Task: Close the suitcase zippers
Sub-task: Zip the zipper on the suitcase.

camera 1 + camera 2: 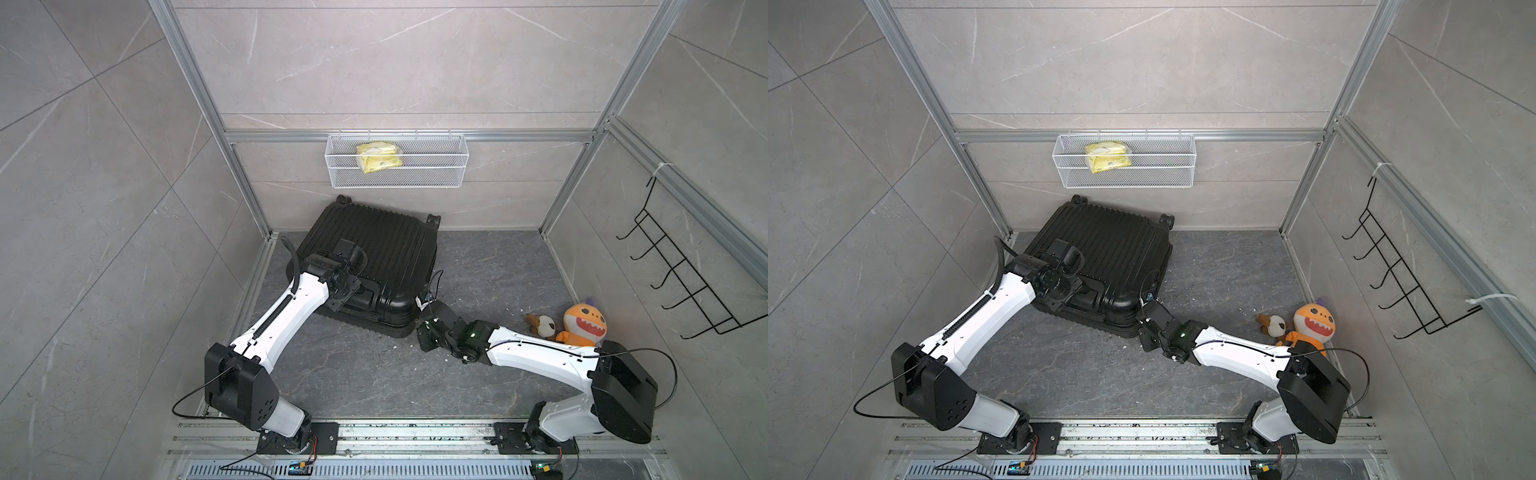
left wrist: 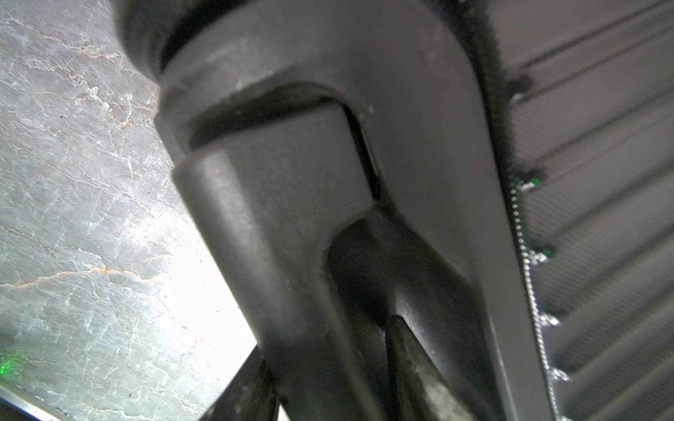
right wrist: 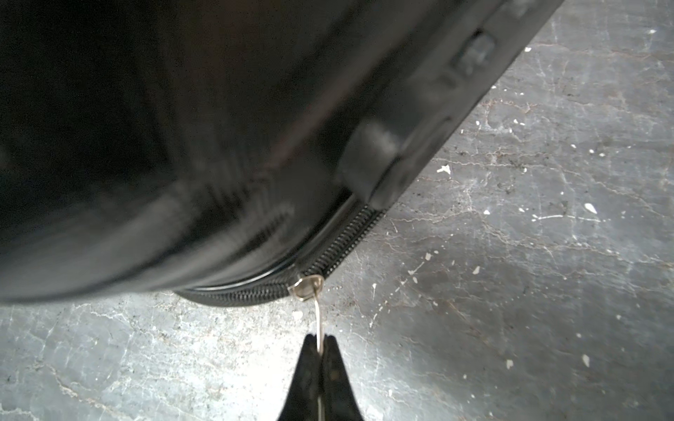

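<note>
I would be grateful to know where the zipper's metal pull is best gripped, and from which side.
Grip the pull tab at its free end, clear of the slider, approaching from the floor side, off the suitcase corner. It sticks out edge-on from the zip track, so flat jaws pinch its two faces; the right gripper is shut on it this way.

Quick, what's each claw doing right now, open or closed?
Left claw: around the suitcase handle; grip cannot be told.
Right claw: closed, pinching the zipper pull.
</note>
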